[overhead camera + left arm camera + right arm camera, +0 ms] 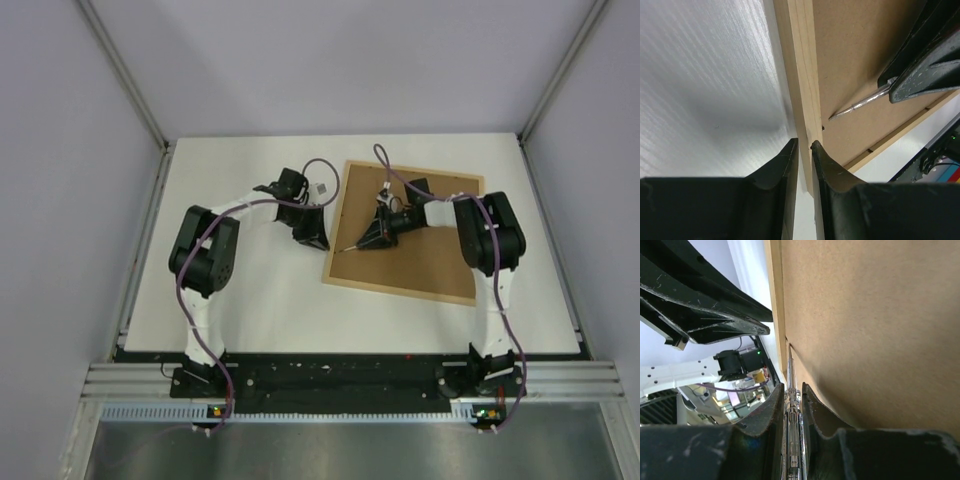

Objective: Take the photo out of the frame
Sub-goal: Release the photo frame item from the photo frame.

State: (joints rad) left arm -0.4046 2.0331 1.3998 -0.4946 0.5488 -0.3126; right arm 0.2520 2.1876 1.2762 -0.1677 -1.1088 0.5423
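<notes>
The right tool (792, 387) clamps a pick (790, 365), tip at the frame (797, 75) edge, likely to pry the backing (865, 315). The left tool (804, 142), nearly closed, seems to brace it; whether it grips, I cannot tell.

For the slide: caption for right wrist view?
Right tool grips a metal pick, tip against the backing board's edge.
</notes>
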